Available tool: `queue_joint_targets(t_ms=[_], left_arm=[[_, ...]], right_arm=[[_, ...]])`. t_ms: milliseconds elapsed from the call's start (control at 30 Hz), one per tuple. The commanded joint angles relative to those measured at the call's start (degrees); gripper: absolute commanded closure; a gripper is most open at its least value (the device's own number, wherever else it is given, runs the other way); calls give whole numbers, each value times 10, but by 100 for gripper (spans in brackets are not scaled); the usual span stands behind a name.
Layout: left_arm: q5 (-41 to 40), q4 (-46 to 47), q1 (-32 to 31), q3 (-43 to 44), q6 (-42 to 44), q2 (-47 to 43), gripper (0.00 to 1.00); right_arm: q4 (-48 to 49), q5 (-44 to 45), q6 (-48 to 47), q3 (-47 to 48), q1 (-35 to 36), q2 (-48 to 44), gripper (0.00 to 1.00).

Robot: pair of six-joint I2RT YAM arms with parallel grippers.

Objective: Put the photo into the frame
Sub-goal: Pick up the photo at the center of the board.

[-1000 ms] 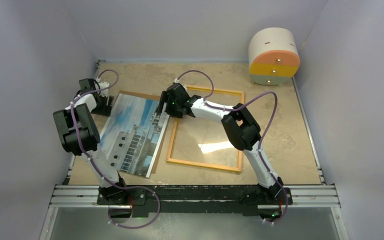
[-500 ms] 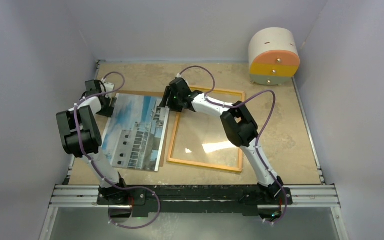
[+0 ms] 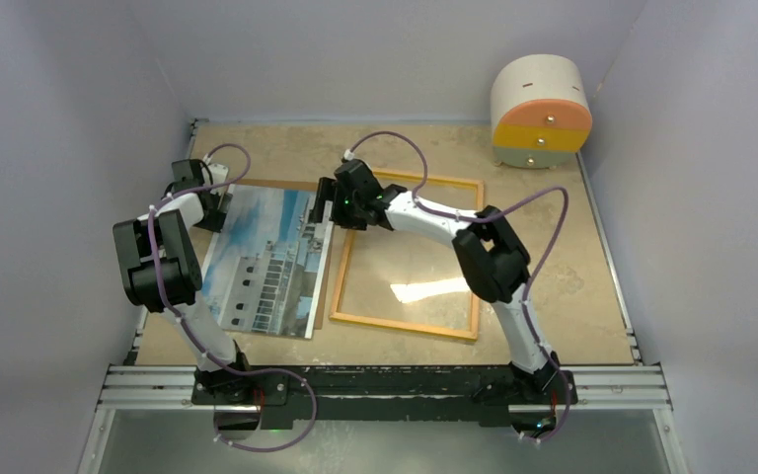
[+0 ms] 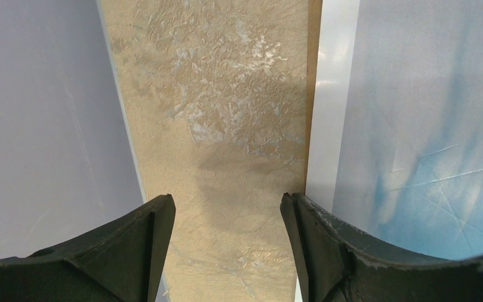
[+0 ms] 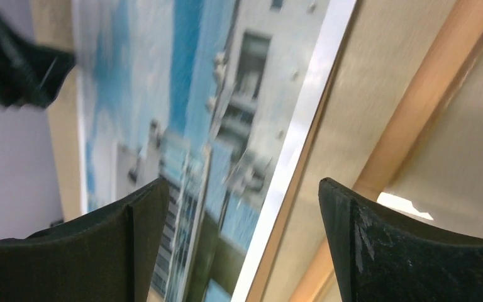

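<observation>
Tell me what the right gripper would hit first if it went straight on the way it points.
Probably the photo, near its white border beside the frame; the right gripper has open jaws aimed at that edge, though depth is unclear.

Wide-spread claw (image 5: 242, 189) over photo (image 5: 182, 94), frame (image 5: 427, 100)

Lab test cell, plain grey walls (image 3: 59, 148), aluminium rail (image 3: 385, 381)

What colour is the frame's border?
Light orange-brown, like wood; the frame shows best in the top external view.
</observation>
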Motion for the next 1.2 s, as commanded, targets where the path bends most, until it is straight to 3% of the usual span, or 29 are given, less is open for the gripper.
queue_joint_targets(t_ms=[0,233,367,667,1167], left_arm=[[17,-29,1,3,0,3,31],[19,-37,1,19,-5,9,31],[26,-44,1,25,-6,14,31],[28,-45,0,18,8,7,31],[28,-43,0,-1,17,-20,31]], right_arm=[[8,-36,8,-82,37,-133,10],[34,-85,90,-240,122,-231,20],[45,-90,137,-266,166,-226,27],[100,-49,227,-314,227,-195,31],[125,47,313,-371,260,-180,39]])
